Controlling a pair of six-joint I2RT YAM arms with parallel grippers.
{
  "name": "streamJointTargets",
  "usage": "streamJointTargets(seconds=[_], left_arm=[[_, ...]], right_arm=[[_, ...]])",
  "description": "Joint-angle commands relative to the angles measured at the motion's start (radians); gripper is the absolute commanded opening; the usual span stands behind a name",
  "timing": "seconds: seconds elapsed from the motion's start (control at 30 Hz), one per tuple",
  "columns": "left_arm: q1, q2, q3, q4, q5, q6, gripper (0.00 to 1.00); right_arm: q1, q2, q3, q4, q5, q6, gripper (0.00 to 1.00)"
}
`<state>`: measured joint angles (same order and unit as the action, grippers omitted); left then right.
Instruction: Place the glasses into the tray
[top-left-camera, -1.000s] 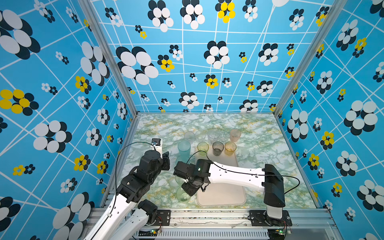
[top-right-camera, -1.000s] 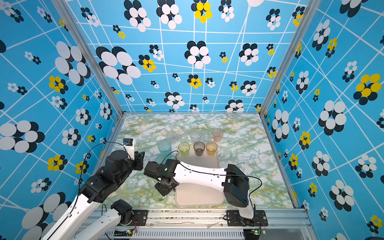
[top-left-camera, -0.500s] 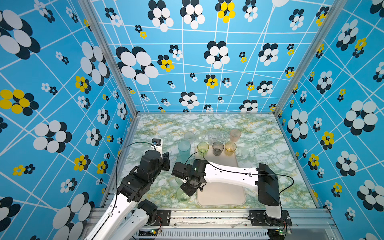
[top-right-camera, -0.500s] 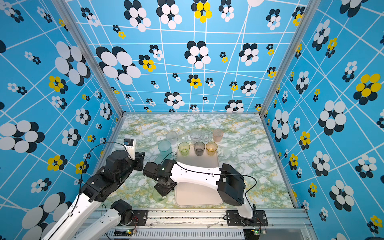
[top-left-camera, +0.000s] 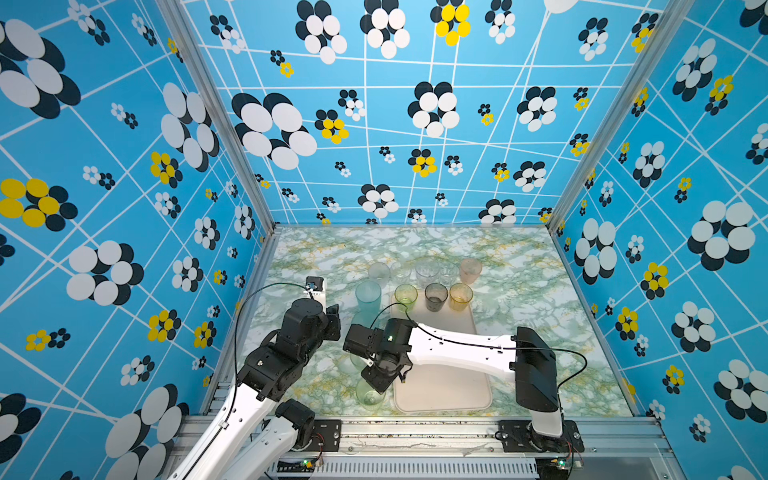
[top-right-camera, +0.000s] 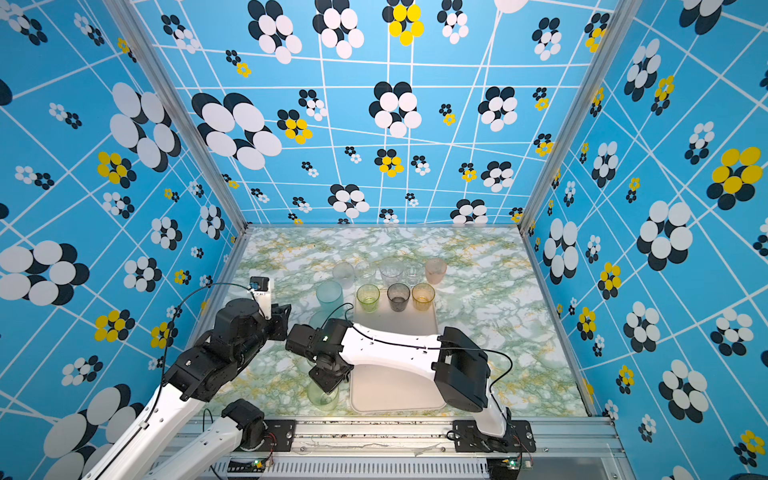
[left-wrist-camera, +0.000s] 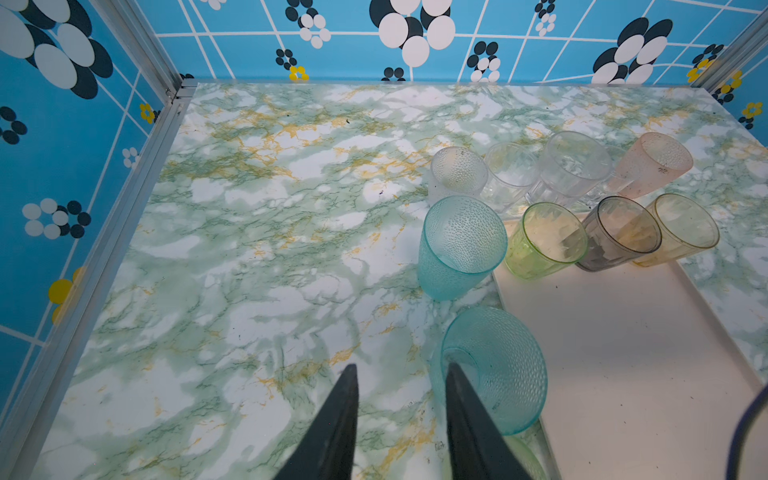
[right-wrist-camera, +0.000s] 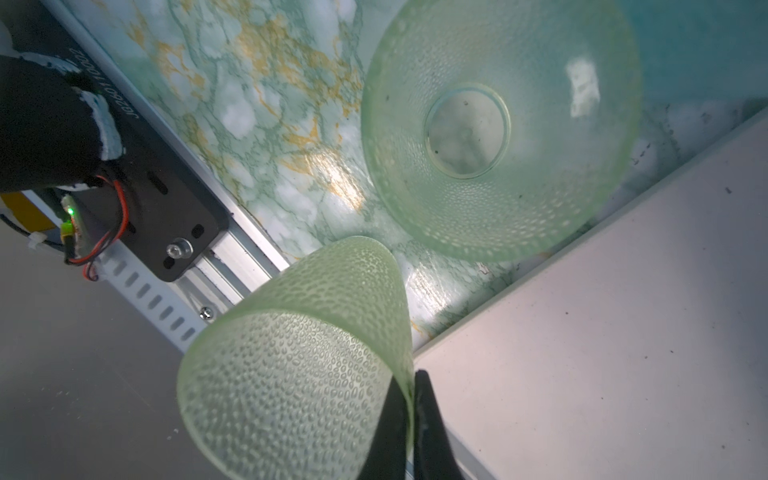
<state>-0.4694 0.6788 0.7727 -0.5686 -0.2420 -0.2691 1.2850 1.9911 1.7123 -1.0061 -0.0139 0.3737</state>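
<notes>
My right gripper (right-wrist-camera: 412, 380) is shut on the rim wall of a light green dimpled glass (right-wrist-camera: 291, 365), one finger inside and one outside. In both top views this glass (top-left-camera: 369, 397) (top-right-camera: 322, 397) is by the front left corner of the cream tray (top-left-camera: 449, 390) (right-wrist-camera: 623, 311). A second light green glass (right-wrist-camera: 498, 129) stands just behind it. Two teal glasses (left-wrist-camera: 461, 245) (left-wrist-camera: 498, 374) stand left of the tray (left-wrist-camera: 623, 353). Green, grey and amber glasses (top-left-camera: 406, 296) (top-left-camera: 435, 296) (top-left-camera: 460, 296) stand on its far end. My left gripper (left-wrist-camera: 402, 368) (top-left-camera: 332, 316) hangs open and empty beside the nearer teal glass.
Clear glasses (top-left-camera: 426, 272) and a pink one (top-left-camera: 470, 270) stand on the marble table behind the tray. The metal front rail (right-wrist-camera: 232, 266) runs close to the held glass. Blue flowered walls enclose the table on three sides.
My right gripper has closed on the green glass's rim, and its arm has shifted slightly to the left. The left arm has not moved.
</notes>
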Motion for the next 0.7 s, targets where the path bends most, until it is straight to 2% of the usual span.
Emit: streamJointTargets(seconds=[0.0,0.43,0.67], left_arm=[[0.012,0.001,-0.011,0.020,0.011,0.012,0.37],[0.016,0.025,0.017,-0.002,0.023,0.012,0.37],[0.020,0.051,0.031,-0.013,0.031,0.013,0.37]], right_arm=[[-0.006,-0.073,0.009,-0.032,0.068,-0.011,0.02],[-0.144,-0.246,-0.067,-0.091,0.208,-0.038,0.02],[-0.258,-0.258,-0.141,-0.043,0.205,-0.077,0.02]])
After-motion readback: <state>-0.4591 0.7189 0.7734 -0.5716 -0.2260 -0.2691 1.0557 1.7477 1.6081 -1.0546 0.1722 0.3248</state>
